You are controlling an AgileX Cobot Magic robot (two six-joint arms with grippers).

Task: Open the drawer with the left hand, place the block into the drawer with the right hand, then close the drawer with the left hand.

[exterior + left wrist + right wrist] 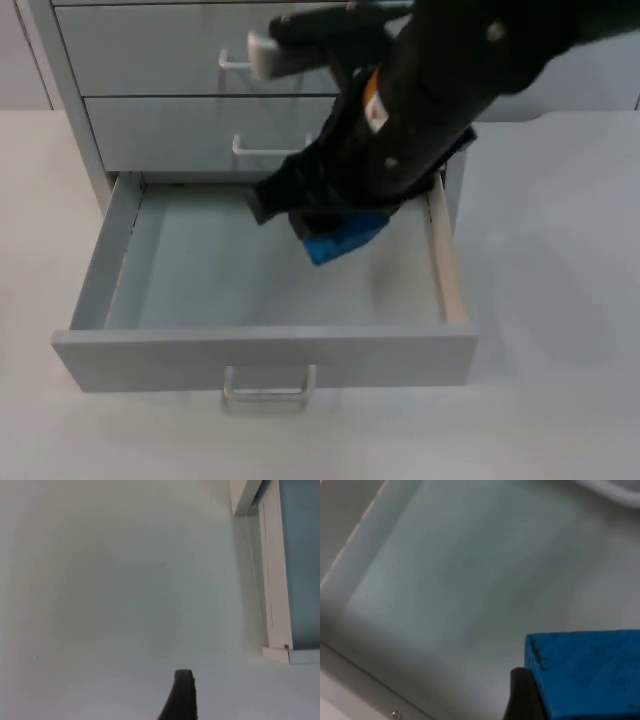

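The grey cabinet's bottom drawer (110, 250) stands pulled out, its handle (268, 388) toward the front. My right gripper (325, 228) reaches down into the drawer's back right part and is shut on a blue block (343, 238). The block hangs a little above the drawer floor (470, 565), and in the right wrist view the blue block (585, 675) sits against a black fingertip (520, 695). The left wrist view shows a black fingertip (182, 697) over the white table (115, 590), beside the open drawer's side wall (274, 580); the left arm waits there.
Two shut upper drawers with handles (262, 152) sit above the open one. The white table (560, 250) spreads to the right of the cabinet and in front of the drawer front (150, 360).
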